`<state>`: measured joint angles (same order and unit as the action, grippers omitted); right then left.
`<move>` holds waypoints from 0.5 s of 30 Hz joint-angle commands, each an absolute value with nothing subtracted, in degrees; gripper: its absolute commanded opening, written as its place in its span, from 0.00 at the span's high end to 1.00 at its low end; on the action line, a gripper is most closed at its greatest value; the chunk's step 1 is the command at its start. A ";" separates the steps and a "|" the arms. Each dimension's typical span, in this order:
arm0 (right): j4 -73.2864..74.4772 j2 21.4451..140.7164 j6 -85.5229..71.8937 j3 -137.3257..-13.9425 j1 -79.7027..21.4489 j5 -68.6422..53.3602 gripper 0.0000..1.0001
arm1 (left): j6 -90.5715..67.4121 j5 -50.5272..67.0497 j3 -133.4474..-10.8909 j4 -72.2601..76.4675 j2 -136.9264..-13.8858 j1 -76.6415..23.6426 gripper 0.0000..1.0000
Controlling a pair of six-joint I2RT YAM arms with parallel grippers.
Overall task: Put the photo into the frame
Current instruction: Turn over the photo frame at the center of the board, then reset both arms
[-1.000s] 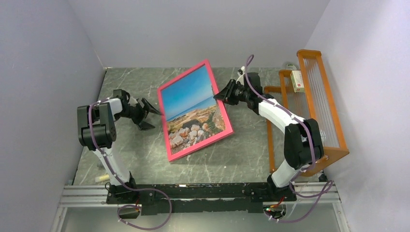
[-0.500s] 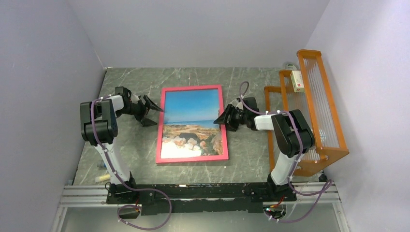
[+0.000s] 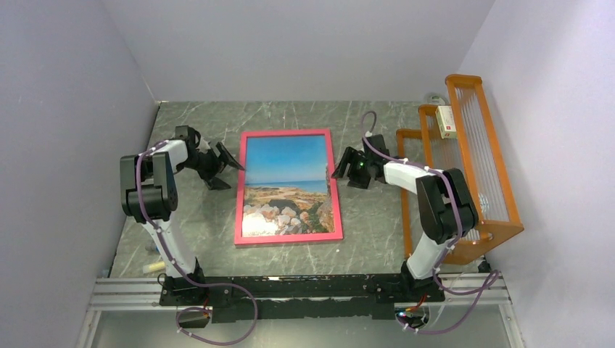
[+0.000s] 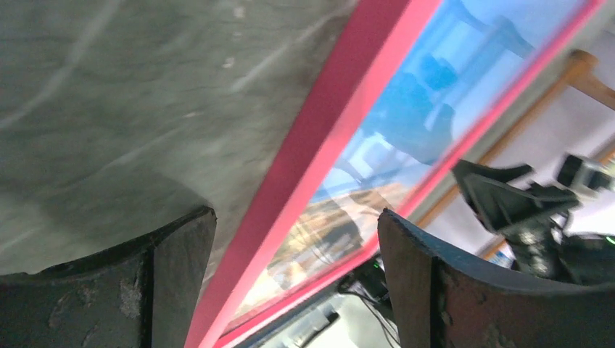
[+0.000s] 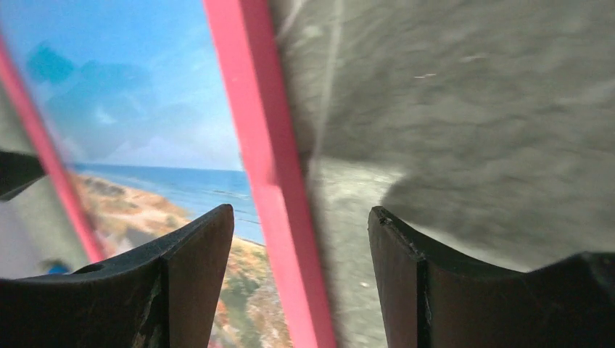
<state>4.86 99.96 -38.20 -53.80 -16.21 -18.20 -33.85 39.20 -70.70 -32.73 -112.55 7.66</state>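
Item: frame (image 3: 240,190), bright pink front upward, lying flat at the middle of the tabletop (image 3: 196,123). Its long sides run from the far edge toward the near edge.

Contents: photo (image 3: 286,181), seated inside the pink border and face up. Blue sky lies at the end toward the far edge, a sea band across the middle, brown rocky shore at the end toward the near edge. Pink border is visible on all four sides of the print.

Left gripper (image 3: 226,172): low over the tabletop, just beside the frame's left long side, near its middle. Jaws spread wide. In the left wrist view the fingers (image 4: 174,246) stand clear on either side of the pink rail, gripping nothing.

Right gripper (image 3: 339,168): just beside the frame's right long side, at about the same height as the sea band. Jaws parted. In the right wrist view the fingers (image 5: 192,261) straddle the pink rail with space on both sides, and nothing is held.

Other stock: orange wire rack (image 3: 508,210) along the right edge of the tabletop. A small white-and-red box (image 3: 446,121) sits on its far end.

Surface: grey marbled tabletop, walled on three sides.
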 commanded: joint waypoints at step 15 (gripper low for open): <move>36.93 66.59 -30.25 -63.29 -16.21 17.79 0.33 | -23.03 15.58 -72.96 -44.88 -78.90 7.98 0.07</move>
<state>29.54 76.73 -32.58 -59.48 -16.27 6.98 -25.52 20.86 -71.77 -41.52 -88.09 8.03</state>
